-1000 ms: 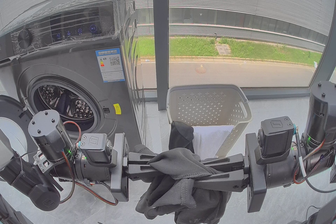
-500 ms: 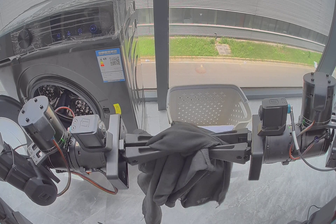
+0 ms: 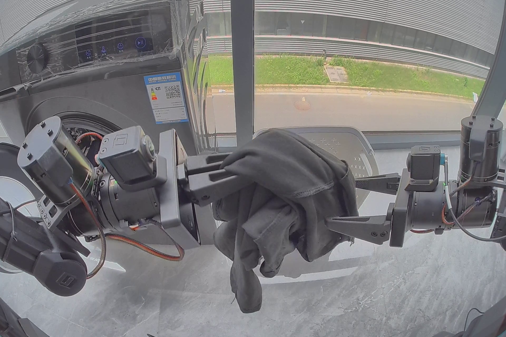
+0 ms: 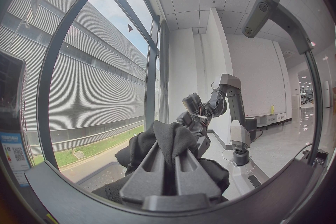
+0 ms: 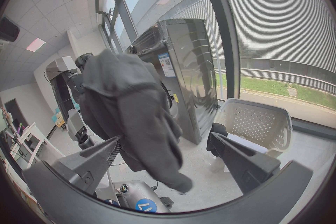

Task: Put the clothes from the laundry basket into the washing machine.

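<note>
Head view: the left tool is pressed together on a dark garment, which hangs in the air between the machine and the basket, with a long tail drooping toward the floor. The right tool is spread just beside the cloth and grips nothing. One pinch carries the whole bundle, so a quick swing could let it slip out. The tail could also snag on the rim of the drum mouth, which is largely hidden behind the left arm. The machine's front corner is close to that arm, and there is open floor below.

Left wrist view: the left tool has both fingers closed on a fold of the garment. The bite looks shallow, with most of the cloth hanging outside it.

Right wrist view: the right tool stands wide, with the garment in front of it but apart from it. A white cloth and a dark piece are in the basket, near the right finger. A careless turn there could hit the basket wall.
</note>
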